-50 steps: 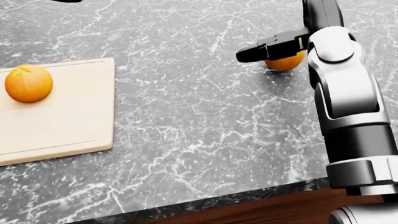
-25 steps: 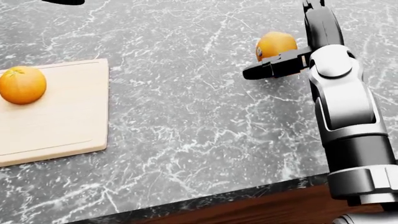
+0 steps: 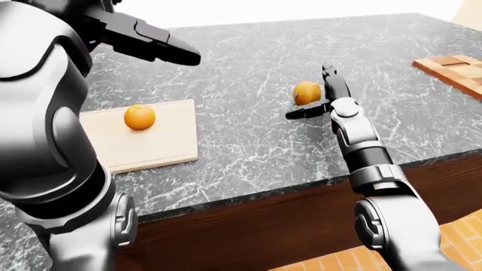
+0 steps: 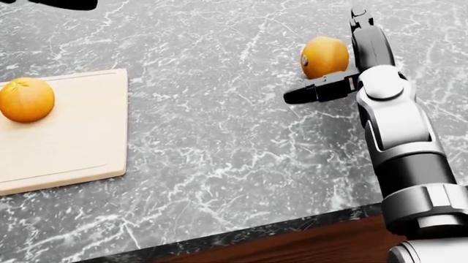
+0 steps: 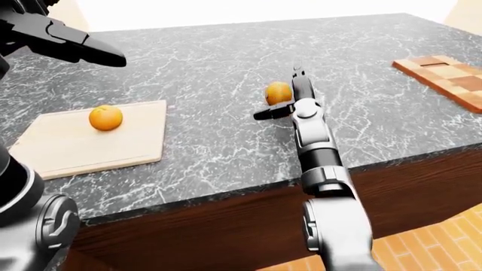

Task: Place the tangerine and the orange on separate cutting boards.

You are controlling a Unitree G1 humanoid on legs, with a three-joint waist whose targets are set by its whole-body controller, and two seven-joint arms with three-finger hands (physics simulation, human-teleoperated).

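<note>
The right hand (image 4: pixel 333 68) had edged back, fingers spread and gripping nothing, baring the loose fruit (image 4: pixel 325 56) on the counter (image 4: pixel 219 153). Farther off, the other fruit (image 4: pixel 26 99) sat on the pale board (image 4: pixel 66 142); the checkered board (image 3: pixel 456 70) waited.

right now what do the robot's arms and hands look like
Both arms are built of rounded silver-grey shells with glossy black sections between them. The right arm has a round joint cap near the wrist and a ribbed grey collar lower down. The right hand and left hand are matte black, with blocky, segmented fingers. No cables, sleeves or markings show.
</note>
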